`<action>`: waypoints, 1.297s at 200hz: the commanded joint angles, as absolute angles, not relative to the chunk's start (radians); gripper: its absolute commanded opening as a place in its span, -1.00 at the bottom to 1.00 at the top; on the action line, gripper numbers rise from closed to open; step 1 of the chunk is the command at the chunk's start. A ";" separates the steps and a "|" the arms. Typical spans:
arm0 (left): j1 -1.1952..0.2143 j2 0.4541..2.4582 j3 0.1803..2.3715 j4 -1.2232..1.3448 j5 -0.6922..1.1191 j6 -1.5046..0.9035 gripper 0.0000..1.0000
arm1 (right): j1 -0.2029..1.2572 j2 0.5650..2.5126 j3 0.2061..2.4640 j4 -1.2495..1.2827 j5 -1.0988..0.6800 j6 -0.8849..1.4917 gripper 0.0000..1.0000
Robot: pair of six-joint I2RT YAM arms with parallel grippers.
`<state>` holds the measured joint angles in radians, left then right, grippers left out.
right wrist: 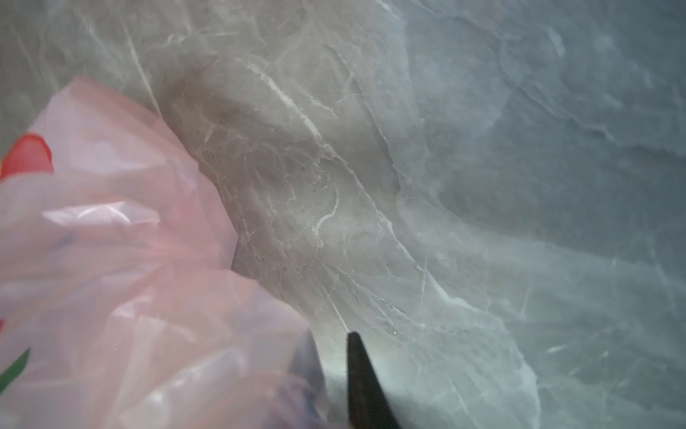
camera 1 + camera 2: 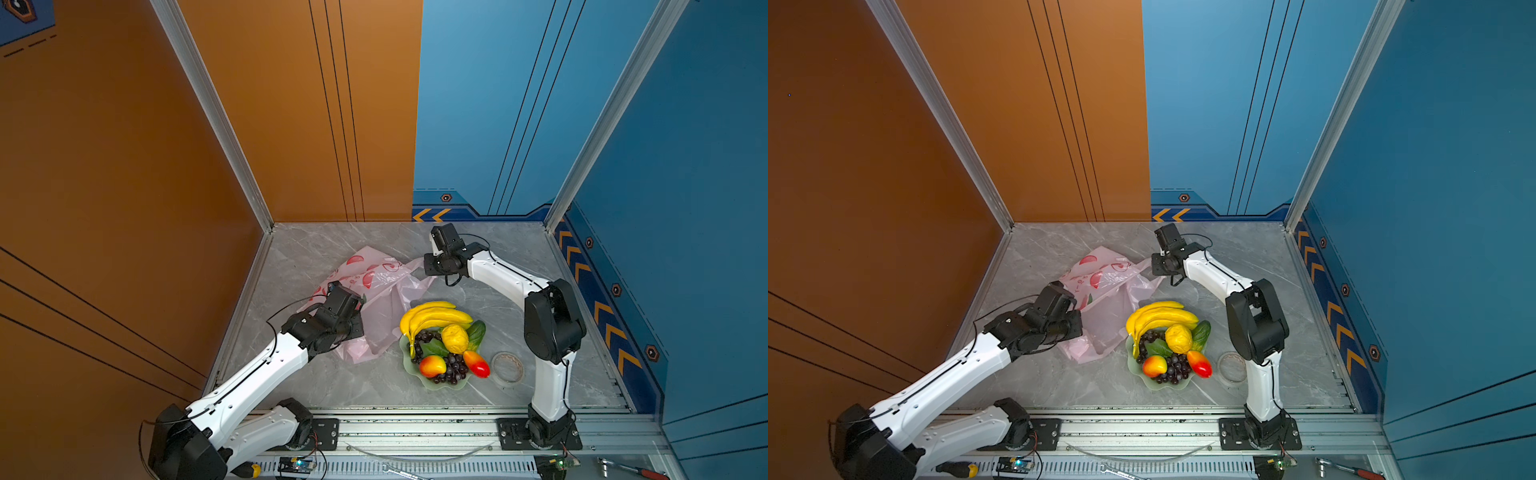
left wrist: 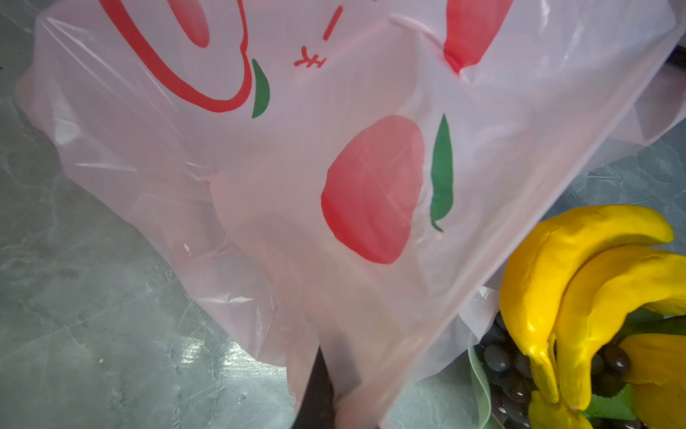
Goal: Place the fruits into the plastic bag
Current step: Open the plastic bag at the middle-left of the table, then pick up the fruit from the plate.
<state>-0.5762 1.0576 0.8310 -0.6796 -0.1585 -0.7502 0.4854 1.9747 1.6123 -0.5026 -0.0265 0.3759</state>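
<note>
Your left hand (image 2: 358,305) is clamped on the bag (image 2: 382,291). The pink film hangs off its finger (image 3: 318,386) and spreads away from it across the table (image 2: 519,249). Your right hand (image 2: 430,266) sits at the bag's far corner, with its fingers a little apart and film draped over one of them. The fruits (image 2: 444,336) all lie on the plate (image 2: 440,387), outside the bag, to the right of your left hand. The bananas (image 3: 579,282) are just beside the bag's edge.
</note>
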 commanded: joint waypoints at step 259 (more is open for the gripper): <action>-0.554 1.042 0.876 -0.653 0.013 -0.747 -1.00 | 0.832 1.601 1.429 -1.245 0.088 0.411 0.97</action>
<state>-0.5629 1.0420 0.8555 -0.6525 -0.0093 -0.7567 0.8215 1.5806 1.4502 -1.2453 0.0757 0.4152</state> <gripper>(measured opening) 0.045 0.989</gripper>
